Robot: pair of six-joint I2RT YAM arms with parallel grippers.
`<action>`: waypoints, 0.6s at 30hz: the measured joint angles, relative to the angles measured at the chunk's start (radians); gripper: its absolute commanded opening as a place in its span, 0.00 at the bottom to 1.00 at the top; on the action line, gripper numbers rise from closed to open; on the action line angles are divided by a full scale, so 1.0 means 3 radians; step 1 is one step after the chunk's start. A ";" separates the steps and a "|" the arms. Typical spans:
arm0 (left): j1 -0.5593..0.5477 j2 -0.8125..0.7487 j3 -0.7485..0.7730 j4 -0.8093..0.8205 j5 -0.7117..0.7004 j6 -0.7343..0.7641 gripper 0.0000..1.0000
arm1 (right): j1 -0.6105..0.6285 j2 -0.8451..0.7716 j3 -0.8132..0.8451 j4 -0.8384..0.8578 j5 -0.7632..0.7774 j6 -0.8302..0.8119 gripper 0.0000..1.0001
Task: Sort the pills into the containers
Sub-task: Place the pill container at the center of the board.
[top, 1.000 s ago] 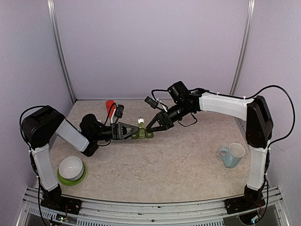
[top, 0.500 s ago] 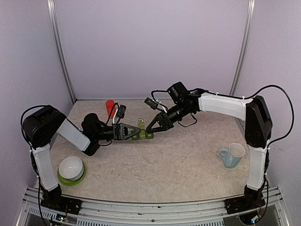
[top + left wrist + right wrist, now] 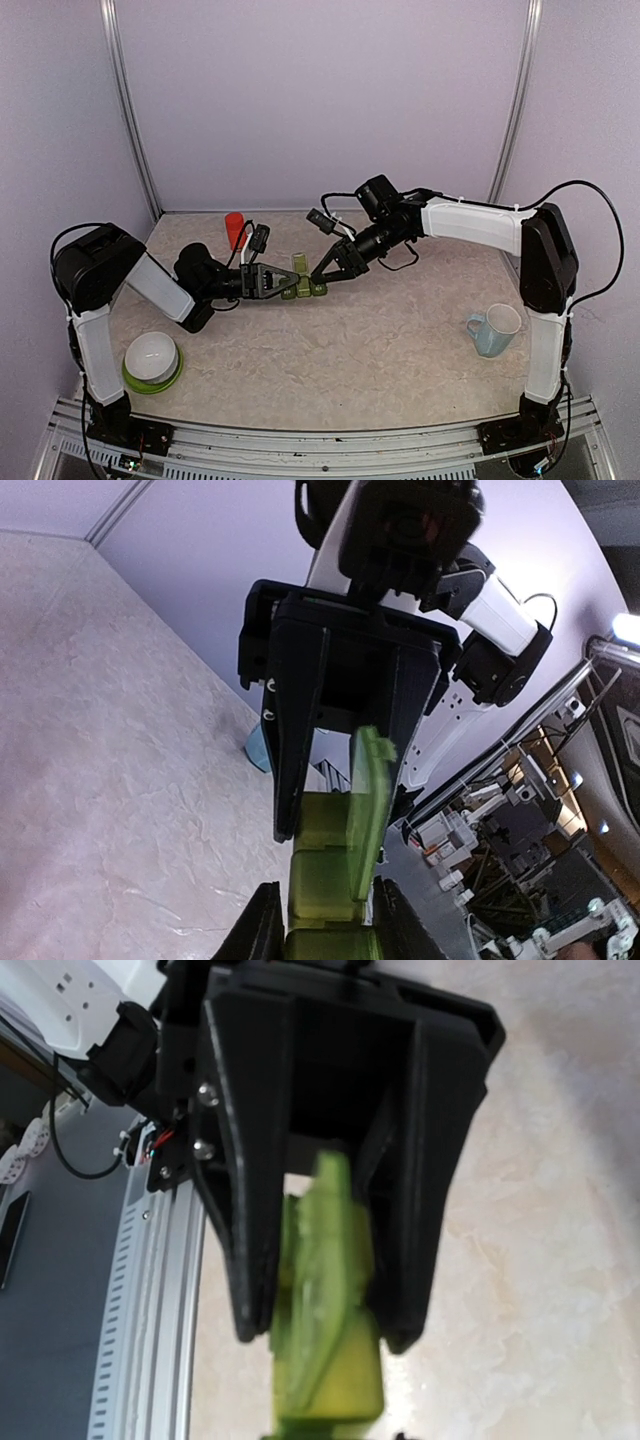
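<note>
Overhead view: the containers [image 3: 305, 289], a small yellow-green strip of three joined square compartments, lie on the worktop [image 3: 380, 340] near its middle, towards the back. The left pincer [image 3: 280, 284] reaches them from the left and the right pincer [image 3: 322, 274] from the right, so that the strip sits directly between the two tips.

Left wrist view: the left pincer's two fingers [image 3: 262, 928] flank the near end of the strip and press on both of its sides, gripping it. One lid [image 3: 370, 810] stands raised on edge above the far compartments. The right pincer's fingers straddle that far end, one finger against the side of a compartment, the other behind the raised lid; whether they clamp it cannot be told.

Right wrist view: the strip runs lengthwise between the left pincer's fingers, blurred.

A pale blue mug [image 3: 494, 330] stands well apart at the right. An orange-red bottle [image 3: 234, 228] stands behind the left arm.
</note>
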 measured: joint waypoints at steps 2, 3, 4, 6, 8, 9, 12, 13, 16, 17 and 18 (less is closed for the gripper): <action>0.0000 0.0019 0.0000 0.0052 0.0013 -0.0029 0.23 | 0.0000 0.0000 0.0000 -0.0015 -0.0005 0.0001 0.07; 0.0000 0.0025 0.0000 0.0075 0.0018 -0.0042 0.23 | 0.0000 0.0000 0.0000 -0.0020 -0.0010 0.0003 0.07; 0.0000 0.0029 0.0000 0.0090 0.0023 -0.0052 0.23 | 0.0000 0.0000 0.0000 -0.0024 -0.0014 0.0003 0.07; 0.0000 0.0032 0.0000 0.0106 0.0025 -0.0069 0.34 | 0.0000 0.0000 0.0000 -0.0025 -0.0019 0.0003 0.07; 0.0000 0.0033 0.0000 0.0116 0.0027 -0.0089 0.43 | 0.0000 0.0000 0.0000 -0.0022 -0.0024 -0.0004 0.07; 0.0000 0.0033 0.0000 0.0114 0.0024 -0.0104 0.48 | 0.0000 0.0000 0.0000 -0.0023 -0.0031 -0.0010 0.07; 0.0015 0.0038 0.0000 0.0117 0.0015 -0.0131 0.57 | 0.0000 0.0000 0.0000 -0.0024 -0.0038 -0.0024 0.07; 0.0019 0.0038 0.0000 0.0121 0.0011 -0.0141 0.59 | 0.0000 0.0000 0.0000 -0.0024 -0.0038 -0.0032 0.07; 0.0036 0.0038 0.0000 0.0136 0.0003 -0.0170 0.77 | 0.0000 0.0000 0.0000 -0.0024 -0.0037 -0.0045 0.07; 0.0042 0.0038 -0.0001 0.0142 -0.0005 -0.0174 0.94 | -0.0001 0.0000 0.0000 -0.0023 -0.0037 -0.0045 0.07; 0.0051 0.0038 -0.0004 0.0160 -0.0018 -0.0184 0.98 | -0.0010 0.0000 0.0000 -0.0023 -0.0037 -0.0045 0.07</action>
